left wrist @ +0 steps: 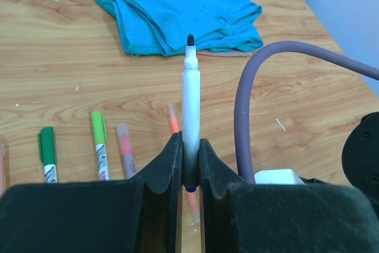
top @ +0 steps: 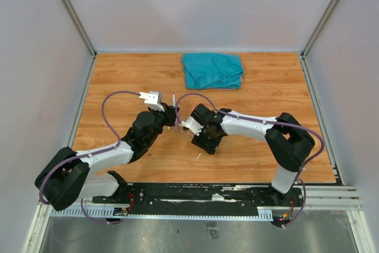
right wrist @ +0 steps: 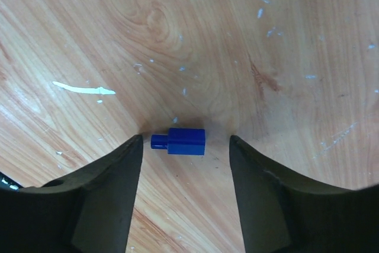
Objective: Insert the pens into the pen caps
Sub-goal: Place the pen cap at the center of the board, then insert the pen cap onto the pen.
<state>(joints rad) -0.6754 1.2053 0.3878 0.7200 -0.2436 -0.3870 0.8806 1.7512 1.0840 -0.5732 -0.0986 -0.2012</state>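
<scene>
My left gripper [left wrist: 189, 153] is shut on a white-barrelled pen [left wrist: 190, 102] that has a dark uncapped tip and a blue rear end. It holds the pen upright above the table, as the top view [top: 173, 102] also shows. My right gripper [right wrist: 185, 141] is open and points down at the table. A small blue pen cap [right wrist: 180, 141] lies on its side between its fingers, touching neither. In the top view the two grippers, left [top: 170, 115] and right [top: 207, 144], are close together mid-table. Several capped pens lie below the left gripper: dark green [left wrist: 47, 153], light green [left wrist: 99, 143], pink [left wrist: 125, 149] and orange [left wrist: 172, 119].
A crumpled teal cloth [top: 212, 70] lies at the back of the wooden table [top: 266, 87]. It also shows in the left wrist view [left wrist: 177, 10]. A purple cable [left wrist: 246, 99] loops to the right of the held pen. Walls enclose the table on three sides.
</scene>
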